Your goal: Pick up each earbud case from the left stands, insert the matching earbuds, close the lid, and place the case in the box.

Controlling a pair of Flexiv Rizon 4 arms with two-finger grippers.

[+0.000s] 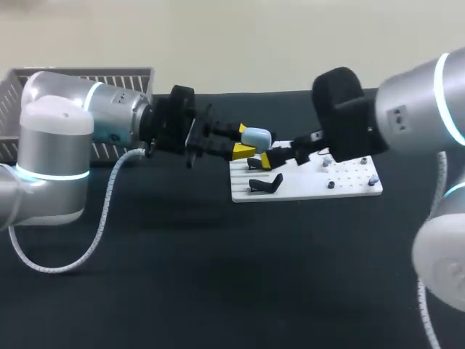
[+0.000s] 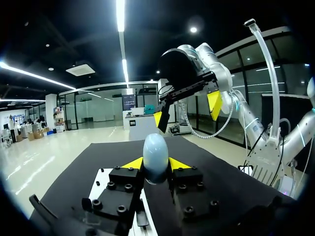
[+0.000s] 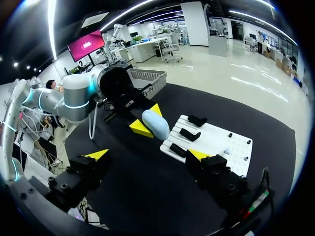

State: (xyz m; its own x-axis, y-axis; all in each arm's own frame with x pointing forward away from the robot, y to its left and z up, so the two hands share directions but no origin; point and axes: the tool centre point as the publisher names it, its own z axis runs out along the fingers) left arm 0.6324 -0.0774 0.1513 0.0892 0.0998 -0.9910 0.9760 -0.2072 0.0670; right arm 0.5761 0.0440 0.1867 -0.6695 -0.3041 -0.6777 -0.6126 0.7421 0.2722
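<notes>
The wire box [image 1: 87, 76] is sitting at the far left. The left gripper [image 2: 156, 166] is pinching the pale blue case [image 2: 156, 153] between both tips, in the air at the left edge of the white board [image 1: 305, 190]. The right gripper [image 3: 147, 156] is hovering over the board, fingers spread wide, holding nothing. The specks [image 1: 331, 184] on the board are possibly earbuds.

Robotics lab: black table [image 1: 218, 276], white fixture board [image 1: 309, 191], wire basket [image 1: 109, 75], left arm [image 1: 73, 123], right arm [image 1: 414, 109].
</notes>
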